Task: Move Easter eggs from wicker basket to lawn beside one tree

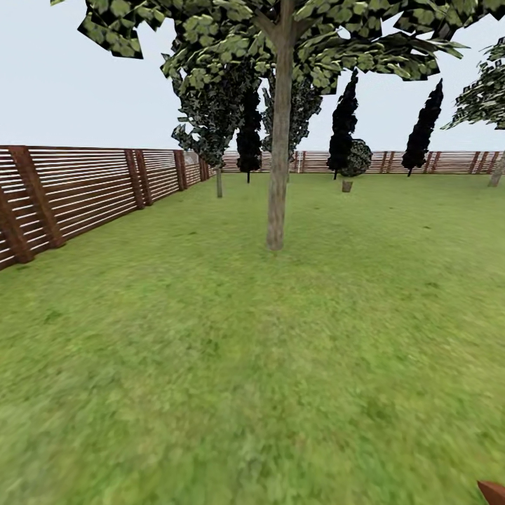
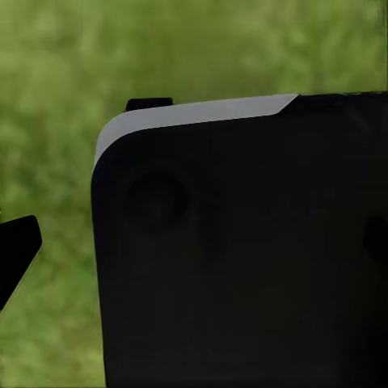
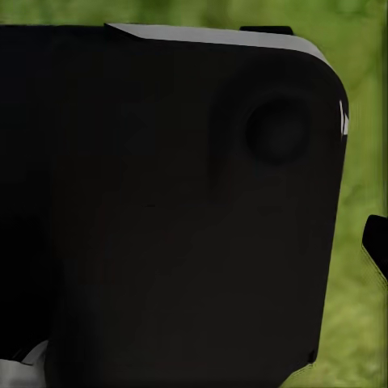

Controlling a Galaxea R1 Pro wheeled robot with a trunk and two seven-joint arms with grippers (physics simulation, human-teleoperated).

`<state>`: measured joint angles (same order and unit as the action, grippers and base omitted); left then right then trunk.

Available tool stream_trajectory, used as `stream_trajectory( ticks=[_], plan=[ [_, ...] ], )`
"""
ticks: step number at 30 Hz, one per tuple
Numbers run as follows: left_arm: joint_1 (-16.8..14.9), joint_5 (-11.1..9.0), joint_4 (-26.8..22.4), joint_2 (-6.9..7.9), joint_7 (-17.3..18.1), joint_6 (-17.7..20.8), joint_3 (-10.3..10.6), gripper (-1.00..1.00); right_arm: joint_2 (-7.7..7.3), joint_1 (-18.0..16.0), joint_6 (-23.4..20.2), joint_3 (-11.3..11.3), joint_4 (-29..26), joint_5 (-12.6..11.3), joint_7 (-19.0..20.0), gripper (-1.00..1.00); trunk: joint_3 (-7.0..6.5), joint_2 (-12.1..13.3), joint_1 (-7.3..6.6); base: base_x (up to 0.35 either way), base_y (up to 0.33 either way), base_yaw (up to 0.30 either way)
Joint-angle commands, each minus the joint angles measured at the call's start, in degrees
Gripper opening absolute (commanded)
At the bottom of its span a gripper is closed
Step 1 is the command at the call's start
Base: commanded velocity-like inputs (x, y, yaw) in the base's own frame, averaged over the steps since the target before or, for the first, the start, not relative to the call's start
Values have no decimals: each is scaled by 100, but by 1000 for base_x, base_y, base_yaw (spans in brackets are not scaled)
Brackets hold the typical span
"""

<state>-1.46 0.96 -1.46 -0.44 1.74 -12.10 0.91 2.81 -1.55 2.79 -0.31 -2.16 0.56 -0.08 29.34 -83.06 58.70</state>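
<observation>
On the lawn [image 1: 231, 365], facing inward: open grass runs from the robot's feet to a wooden slat fence [image 1: 77, 193] on the left and along the far edge.
Tree candidate: one thick grey-brown trunk, the tree [image 1: 278, 154], stands upright ahead, slightly right of centre, crown spreading over the top of the head view.
Other broad-crowned trees, count: one smaller behind it to the left, one just behind it, a small round one near the far fence, part of one at the far right edge; five in all.
Dark conical trees, count: three along the far fence; valid targets too.
Eggs, count visible: zero.
Basket, count visible: zero; a small brown corner [image 1: 493, 491] at the bottom right edge of the head view is too cut off to identify.
Wrist views: each shows a large black body with a pale edge, blurred grass behind.
Left jaws: cannot tell whether open or closed.
Right jaws: cannot tell either; nothing seen held.
Step, judged: robot appears to be travelling or surveying; no egg yet laid by the trunk.
Risk 1: basket location unknown from here, so a wrong heading would cost searching.
Risk 2: with several trees about, eggs could end up split between trunks.
Risk 3: driving close could bump the trunk or fence.
Risk 4: eggs may roll on grass if dropped.
</observation>
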Motion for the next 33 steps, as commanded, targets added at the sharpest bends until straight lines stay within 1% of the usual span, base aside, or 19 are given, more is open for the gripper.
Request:
stream_trajectory(
  ticks=[1, 8, 16, 30, 33],
  plan=[
    [-4, 9, 5, 0, 6, -20, 6, 100, 1, -4, 20, -4, 5, 6, -1, 100, 6, -2, 3, 339, 0, 0],
    [-4, 9, 5, 0, 4, -20, 6, 100, 1, -4, 20, -4, 5, 6, -1, 100, 6, -2, 3, 339, 0, -15],
    [-4, 9, 5, 0, 5, -20, 6, 100, 1, -4, 20, -4, 5, 6, -1, 100, 6, -2, 3, 339, 0, -129],
    [-4, 9, 5, 0, 2, -20, 6, 100, 1, -4, 20, -4, 5, 6, -1, 100, 6, -2, 3, 339, 0, -21],
    [-4, 9, 5, 0, 5, -20, 6, 100, 1, -4, 20, -4, 5, 6, -1, 100, 6, -2, 3, 339, 0, -133]
  ],
)
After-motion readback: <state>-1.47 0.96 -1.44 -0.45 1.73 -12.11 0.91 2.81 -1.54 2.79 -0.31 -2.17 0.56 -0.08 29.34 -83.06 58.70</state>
